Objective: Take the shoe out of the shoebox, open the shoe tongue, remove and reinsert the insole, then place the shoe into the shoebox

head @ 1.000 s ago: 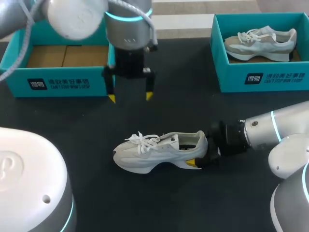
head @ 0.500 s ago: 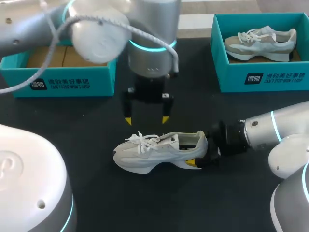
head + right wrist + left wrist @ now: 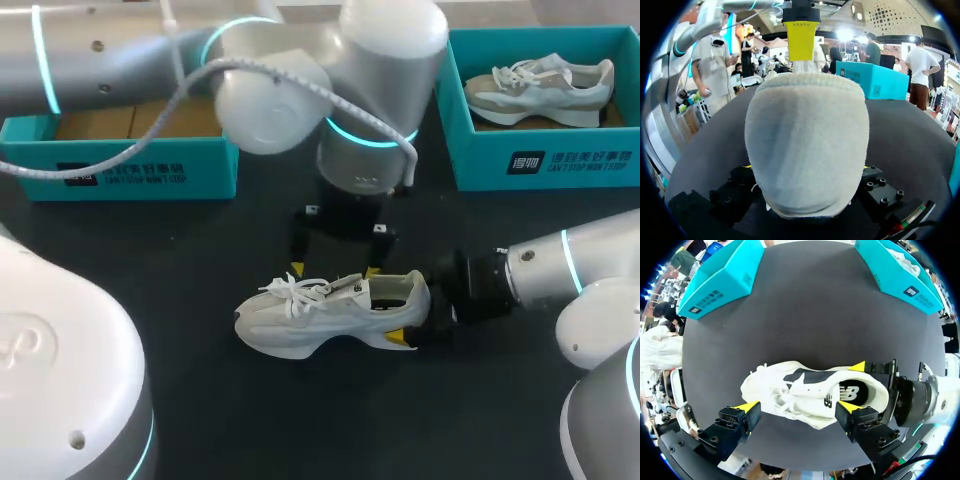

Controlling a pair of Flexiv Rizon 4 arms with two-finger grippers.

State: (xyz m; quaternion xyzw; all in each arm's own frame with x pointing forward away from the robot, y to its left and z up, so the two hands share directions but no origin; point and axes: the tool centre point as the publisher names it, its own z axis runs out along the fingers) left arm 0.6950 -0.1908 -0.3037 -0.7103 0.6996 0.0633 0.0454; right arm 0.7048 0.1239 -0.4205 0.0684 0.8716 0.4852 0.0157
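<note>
Tongue-opening step. Right gripper point(image 3: 410, 308) clamps shoe point(image 3: 320, 318) heel from 3 o'clock. Left gripper point(image 3: 334, 270) spread wide, 12 o'clock, over laces point(image 3: 295, 293). Next: pinch tongue point(image 3: 346, 289), lift.

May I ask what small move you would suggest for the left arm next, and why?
Probably lower the left hand a little and close it on the tongue. It hangs open over the laces of the shoe, and the right hand grips the heel, so it looks steadied for pulling the tongue open.
</note>
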